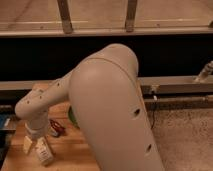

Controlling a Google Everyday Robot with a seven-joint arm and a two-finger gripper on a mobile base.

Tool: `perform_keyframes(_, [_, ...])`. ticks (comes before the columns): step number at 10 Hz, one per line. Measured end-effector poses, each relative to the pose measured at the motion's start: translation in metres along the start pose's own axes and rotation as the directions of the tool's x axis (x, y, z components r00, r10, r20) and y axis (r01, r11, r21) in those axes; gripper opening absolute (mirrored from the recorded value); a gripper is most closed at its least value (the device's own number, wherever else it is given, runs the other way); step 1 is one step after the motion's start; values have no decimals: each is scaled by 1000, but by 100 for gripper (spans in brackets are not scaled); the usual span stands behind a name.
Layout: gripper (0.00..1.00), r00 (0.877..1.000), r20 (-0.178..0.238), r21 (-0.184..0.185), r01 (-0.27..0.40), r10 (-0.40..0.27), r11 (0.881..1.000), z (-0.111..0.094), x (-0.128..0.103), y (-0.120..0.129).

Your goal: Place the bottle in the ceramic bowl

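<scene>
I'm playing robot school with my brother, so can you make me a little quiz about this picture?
1. True or false: the bottle is inside the ceramic bowl.
2. What sits on the wooden table between the bottle and the bowl? A) red toy car B) spoon C) apple
3. Fill in: the gripper hangs low at the table's left edge, right beside the ___.

Key: 1 false, it lies on the table. 2 A. 3 bottle.

High view over arm [111,107], hand [35,142] lower left
</scene>
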Motion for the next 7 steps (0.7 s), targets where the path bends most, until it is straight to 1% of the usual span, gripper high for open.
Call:
perform_keyframes(3, [78,1000,-1,-1,4,-4,1000,0,0,1])
perform_keyframes(4, [78,1000,-8,-3,7,-7,1000,4,-2,2])
perform_keyframes(6, [78,999,-27,-11,19,-20,1000,19,-7,8])
perform_keyframes(7, [78,999,-34,-9,17,-17,1000,23,-9,8])
